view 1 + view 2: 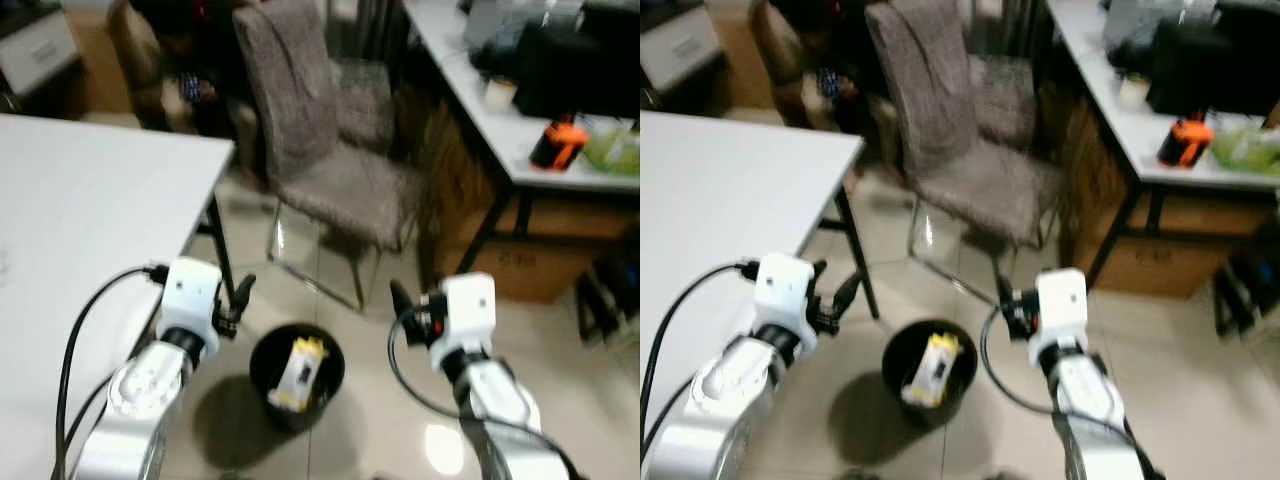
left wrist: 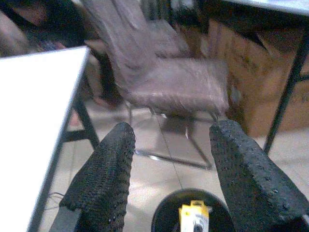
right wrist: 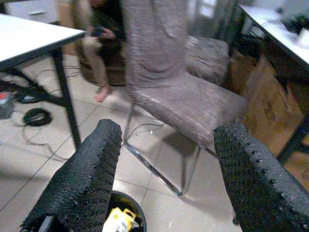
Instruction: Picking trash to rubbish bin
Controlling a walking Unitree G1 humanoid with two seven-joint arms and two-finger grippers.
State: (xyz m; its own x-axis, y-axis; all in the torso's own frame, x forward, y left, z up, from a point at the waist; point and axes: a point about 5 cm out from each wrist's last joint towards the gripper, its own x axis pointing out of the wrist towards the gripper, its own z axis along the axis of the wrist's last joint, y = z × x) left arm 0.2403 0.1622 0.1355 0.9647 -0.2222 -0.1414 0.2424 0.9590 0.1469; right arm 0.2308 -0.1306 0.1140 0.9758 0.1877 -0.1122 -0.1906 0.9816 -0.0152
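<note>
Left eye view has both silver arms raised from the lower edge, forearms angled inward over the floor. Between them, at 6 o'clock, stands the black rubbish bin [image 1: 296, 372] on the pale tiles, with a yellow and white piece of trash [image 1: 298, 372] lying inside it. The left hand [image 1: 240, 300] hovers at 10 o'clock from the bin, its fingers spread and empty in its wrist view. The right hand [image 1: 403, 300] hovers at 2 o'clock from the bin, fingers likewise parted with nothing between them. Beside the left arm runs a white surface [image 1: 90, 200]. Farther off, at 12 o'clock, a grey upholstered chair [image 1: 335, 160] stands; behind it a person [image 3: 99, 43] sits low.
</note>
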